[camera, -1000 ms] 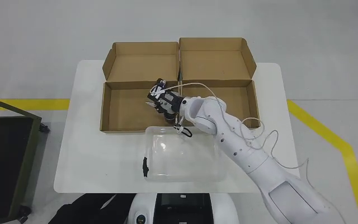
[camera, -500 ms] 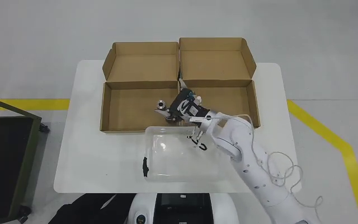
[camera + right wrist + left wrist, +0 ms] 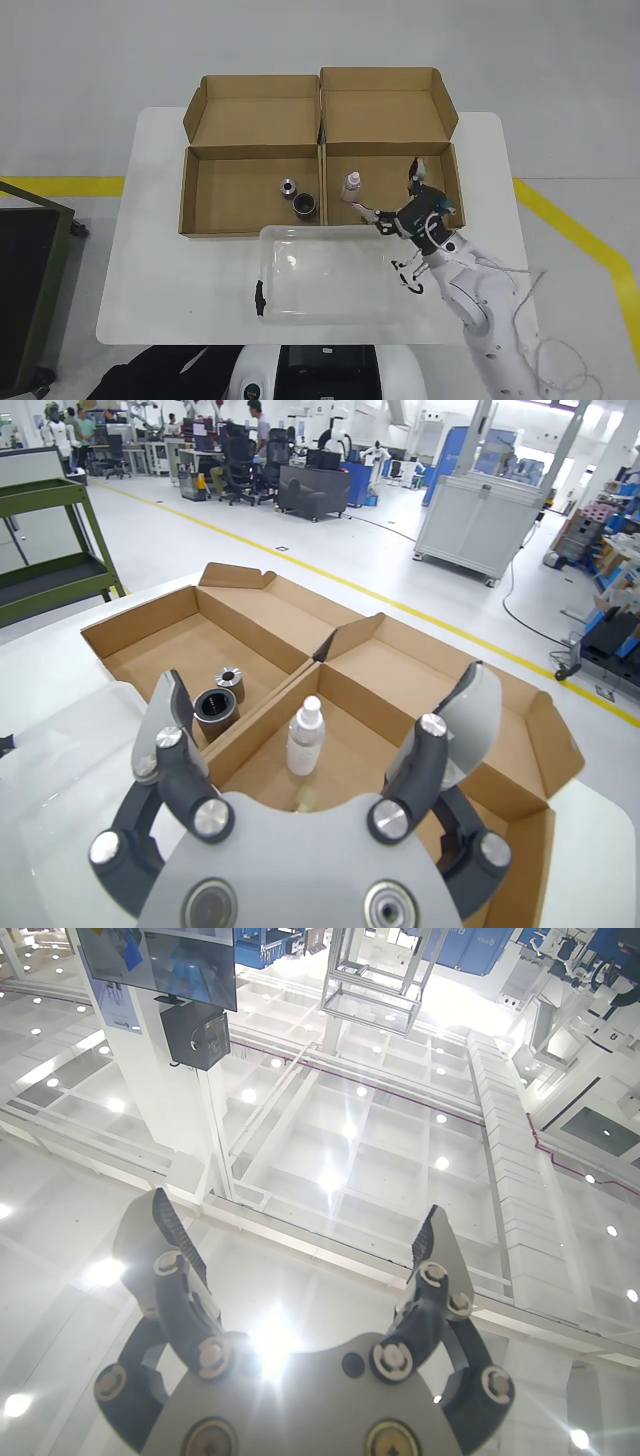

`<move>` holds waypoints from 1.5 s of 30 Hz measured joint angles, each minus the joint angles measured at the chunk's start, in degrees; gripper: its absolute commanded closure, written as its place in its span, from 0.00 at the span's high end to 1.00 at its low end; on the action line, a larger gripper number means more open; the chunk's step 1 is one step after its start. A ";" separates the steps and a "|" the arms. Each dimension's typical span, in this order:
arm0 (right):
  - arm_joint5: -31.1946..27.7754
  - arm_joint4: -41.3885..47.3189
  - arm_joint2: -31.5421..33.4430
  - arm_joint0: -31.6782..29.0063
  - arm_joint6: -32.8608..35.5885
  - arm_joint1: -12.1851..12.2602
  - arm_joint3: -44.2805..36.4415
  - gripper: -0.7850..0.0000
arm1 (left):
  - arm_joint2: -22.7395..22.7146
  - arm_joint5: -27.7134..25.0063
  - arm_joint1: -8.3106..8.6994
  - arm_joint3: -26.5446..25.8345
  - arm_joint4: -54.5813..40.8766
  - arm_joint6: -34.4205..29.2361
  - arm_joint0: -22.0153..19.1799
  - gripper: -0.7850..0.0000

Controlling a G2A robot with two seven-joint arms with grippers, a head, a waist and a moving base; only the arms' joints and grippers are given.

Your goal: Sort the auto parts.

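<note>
Two open cardboard boxes stand side by side. In the left box (image 3: pixel 225 195) (image 3: pixel 165 650) a small silver cylinder (image 3: pixel 288 186) (image 3: pixel 228 681) stands beside a dark hollow sleeve (image 3: pixel 304 207) (image 3: pixel 216 712). A white spray bottle (image 3: pixel 351 186) (image 3: pixel 306 740) stands upright in the right box (image 3: pixel 385 172) (image 3: pixel 400 695). My right gripper (image 3: pixel 400 195) (image 3: pixel 322 672) hangs open and empty over the right box's near side, a little to the right of the bottle. My left gripper (image 3: pixel 296 1202) is open, holds nothing and points up at the ceiling.
A clear plastic bin (image 3: pixel 330 275) (image 3: pixel 60 750) sits in front of the boxes near the table's front edge, with a small black part (image 3: pixel 259 297) at its left rim. Both box lids (image 3: pixel 385 105) stand open at the back.
My right arm has drawn back to the right, from over the left box to over the right box. The dark sleeve and the bottle, hidden under it before, now show.
</note>
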 measured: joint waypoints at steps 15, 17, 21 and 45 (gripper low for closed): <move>3.21 2.37 15.39 -17.86 -11.79 1.43 -5.21 1.00 | 0.00 0.00 0.00 0.00 0.00 0.00 0.00 1.00; 3.63 2.52 16.76 -19.52 -12.25 1.50 -6.08 1.00 | 0.00 0.00 0.00 0.00 0.00 0.00 0.00 1.00; 5.51 3.03 19.80 -22.21 -13.01 1.57 -8.20 1.00 | 0.00 0.00 0.00 0.00 0.00 0.00 0.00 1.00; 5.95 3.36 20.58 -23.15 -13.08 1.57 -9.11 1.00 | 0.00 0.00 0.00 0.00 0.00 0.00 0.00 1.00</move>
